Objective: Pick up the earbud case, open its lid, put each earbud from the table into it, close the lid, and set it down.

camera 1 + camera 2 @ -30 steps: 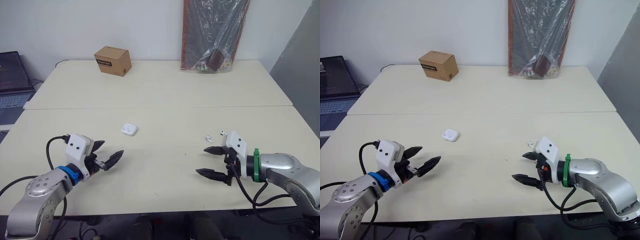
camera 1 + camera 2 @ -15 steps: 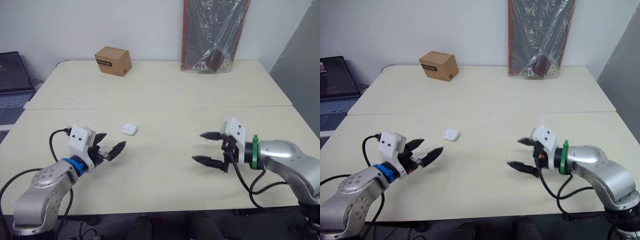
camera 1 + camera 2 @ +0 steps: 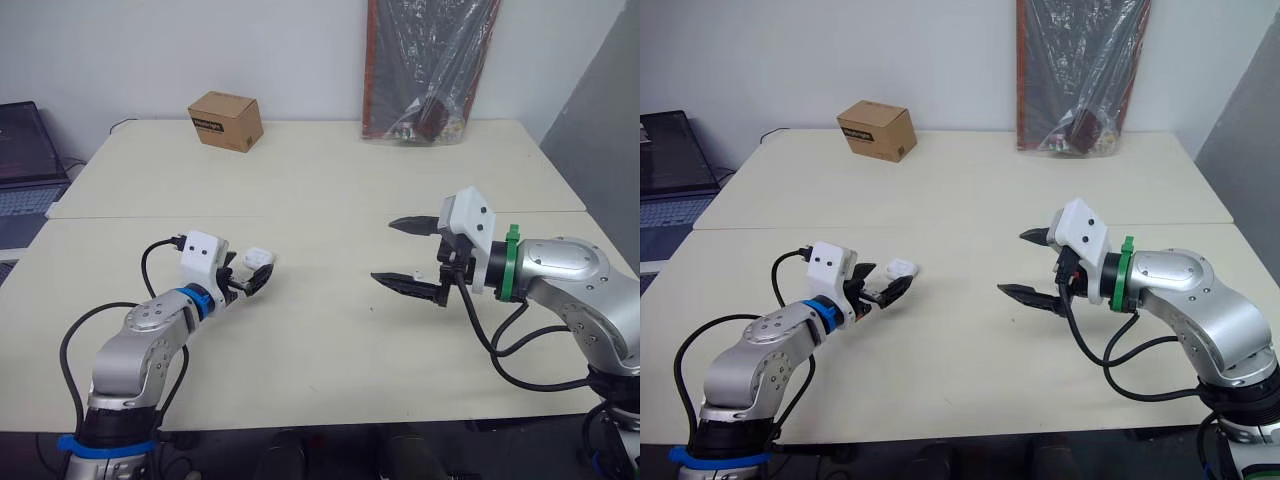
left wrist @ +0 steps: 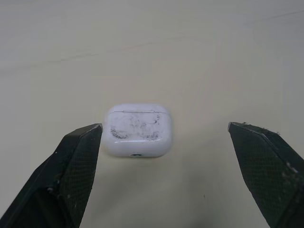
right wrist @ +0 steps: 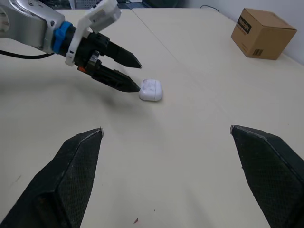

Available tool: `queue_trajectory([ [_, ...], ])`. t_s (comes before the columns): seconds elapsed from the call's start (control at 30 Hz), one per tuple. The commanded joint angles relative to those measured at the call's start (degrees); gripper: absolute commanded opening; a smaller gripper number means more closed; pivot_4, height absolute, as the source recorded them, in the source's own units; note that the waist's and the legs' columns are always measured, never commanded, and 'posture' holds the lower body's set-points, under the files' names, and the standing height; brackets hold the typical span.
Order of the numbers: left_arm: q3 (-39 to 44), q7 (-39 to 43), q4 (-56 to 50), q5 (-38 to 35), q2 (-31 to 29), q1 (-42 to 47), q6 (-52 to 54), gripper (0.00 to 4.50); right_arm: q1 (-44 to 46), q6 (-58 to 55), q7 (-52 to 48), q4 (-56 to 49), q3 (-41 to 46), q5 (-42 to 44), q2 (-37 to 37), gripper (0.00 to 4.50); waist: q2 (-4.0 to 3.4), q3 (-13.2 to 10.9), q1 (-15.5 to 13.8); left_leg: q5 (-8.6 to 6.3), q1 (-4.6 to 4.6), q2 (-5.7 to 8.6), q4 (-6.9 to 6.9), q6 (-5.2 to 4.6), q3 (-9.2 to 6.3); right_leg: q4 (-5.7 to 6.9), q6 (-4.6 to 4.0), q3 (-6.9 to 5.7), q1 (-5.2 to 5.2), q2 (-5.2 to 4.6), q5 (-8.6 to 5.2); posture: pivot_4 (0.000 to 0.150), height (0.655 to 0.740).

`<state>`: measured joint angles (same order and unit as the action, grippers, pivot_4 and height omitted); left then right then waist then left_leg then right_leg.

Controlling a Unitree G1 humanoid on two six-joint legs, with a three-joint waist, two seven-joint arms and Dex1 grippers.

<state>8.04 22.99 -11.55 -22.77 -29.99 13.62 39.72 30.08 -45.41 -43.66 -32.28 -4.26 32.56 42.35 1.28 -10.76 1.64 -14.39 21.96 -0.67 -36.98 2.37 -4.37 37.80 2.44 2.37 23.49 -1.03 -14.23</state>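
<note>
Left wrist view: the left gripper [image 4: 164, 127] has its two black fingers spread wide, and the earbud case [image 4: 137, 129] lies flat on the table [image 3: 330, 350] in the gap between them. The case is off-centre in that gap. It sits just beside one fingertip with a thin strip of table showing between, and well apart from the other. Neither finger touches it. The lid is closed, its seam runs across the far side, the top is scuffed grey, and a small dark port faces the gripper.

Left eye view: the case rests left of the table's middle, with the left fingertips on either side of it. The right gripper [image 3: 382, 251] is at about 3 o'clock from the case and well apart from it. Its fingers are also wide apart and hold nothing. A cardboard box [image 3: 226, 121] stands at 12 o'clock from the case, near the far edge. A plastic-wrapped bundle [image 3: 430, 70] leans on the wall at 1 o'clock. A laptop [image 3: 25, 160] is at 10 o'clock.
</note>
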Motion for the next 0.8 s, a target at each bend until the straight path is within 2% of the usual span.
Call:
queue_trajectory([
  [0.03,-0.3,-1.1,2.3,2.5,-0.5,2.7,-0.3,4.46,0.5,0.8,0.2,-1.4,0.1,-0.7,0.0,4.5,0.0,0.0,0.0,0.0,0.0,0.0,0.0,0.0,0.0,0.0,0.0,-0.01,0.0,0.0,0.0,0.15,0.74],
  [0.43,-7.6,0.8,10.5,8.3,0.4,8.2,0.7,4.46,-1.2,-0.3,2.3,-3.9,0.3,-0.4,-0.3,4.5,0.0,0.0,0.0,0.0,0.01,0.02,0.0,0.0,-0.02,0.01,-0.01,-0.01,0.0,-0.01,0.0,0.15,0.74],
  [0.8,-7.8,0.6,12.7,9.9,2.4,9.3,0.9,4.46,-1.0,0.3,2.6,-3.3,-0.4,-0.7,-0.8,4.5,0.0,0.0,0.0,0.0,-0.01,0.03,-0.02,0.0,-0.03,0.06,0.01,-0.01,-0.01,-0.02,0.01,0.15,0.74],
])
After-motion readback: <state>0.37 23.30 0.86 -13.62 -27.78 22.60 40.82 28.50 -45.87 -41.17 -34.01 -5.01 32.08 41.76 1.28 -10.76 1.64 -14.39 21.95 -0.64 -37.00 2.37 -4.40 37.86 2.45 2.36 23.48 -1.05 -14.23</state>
